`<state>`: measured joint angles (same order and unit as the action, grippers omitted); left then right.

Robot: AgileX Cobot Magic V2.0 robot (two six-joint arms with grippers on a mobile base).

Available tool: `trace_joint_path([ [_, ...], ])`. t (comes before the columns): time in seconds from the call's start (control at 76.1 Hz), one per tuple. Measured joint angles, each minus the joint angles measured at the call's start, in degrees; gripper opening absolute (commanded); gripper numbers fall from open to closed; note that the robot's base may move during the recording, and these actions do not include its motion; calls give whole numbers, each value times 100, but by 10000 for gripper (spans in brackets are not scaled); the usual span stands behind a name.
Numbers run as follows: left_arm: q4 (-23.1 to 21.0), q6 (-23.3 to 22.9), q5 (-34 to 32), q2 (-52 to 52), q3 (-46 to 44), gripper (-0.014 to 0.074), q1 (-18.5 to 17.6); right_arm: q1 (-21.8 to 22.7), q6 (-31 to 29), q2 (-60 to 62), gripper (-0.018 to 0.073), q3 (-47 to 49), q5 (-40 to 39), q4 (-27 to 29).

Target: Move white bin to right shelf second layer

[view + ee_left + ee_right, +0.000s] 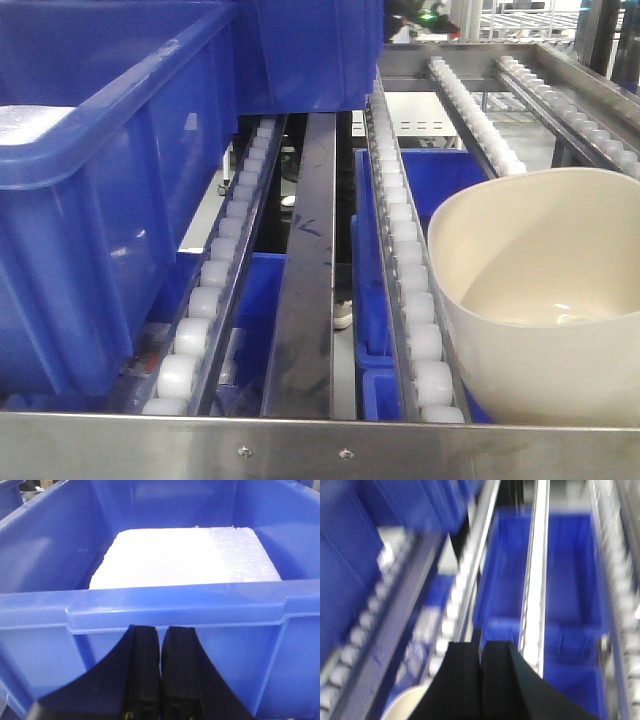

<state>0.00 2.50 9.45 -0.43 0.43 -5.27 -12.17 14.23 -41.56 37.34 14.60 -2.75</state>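
White bin (pixel 545 300) is seen held by the right tool above the roller lanes of the right shelf second layer (pixel 405 250), just behind the front rail (pixel 320 447). Left tool (pixel 160 645) and right tool (pixel 481 660) are each pressed closed, the left on nothing, the right on the bin.

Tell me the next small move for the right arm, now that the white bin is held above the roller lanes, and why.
Probably keep hold of the bin and go on setting it down on the rollers. The white bin is still held above the roller tier behind the front rail, and the tool's fingers are closed on the bin's rim. The wrist view is blurred, so go slowly.
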Motion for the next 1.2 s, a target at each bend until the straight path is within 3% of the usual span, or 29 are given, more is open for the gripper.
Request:
trace_joint_path([
  [0.355, 0, 0, 0, 0, 0, 85, 0, 1115, 0, 2134, 51, -1392, -253, 0],
  [1.196, 0, 0, 0, 0, 0, 85, 0, 1143, 0, 2508, 51, -1622, -264, 0],
])
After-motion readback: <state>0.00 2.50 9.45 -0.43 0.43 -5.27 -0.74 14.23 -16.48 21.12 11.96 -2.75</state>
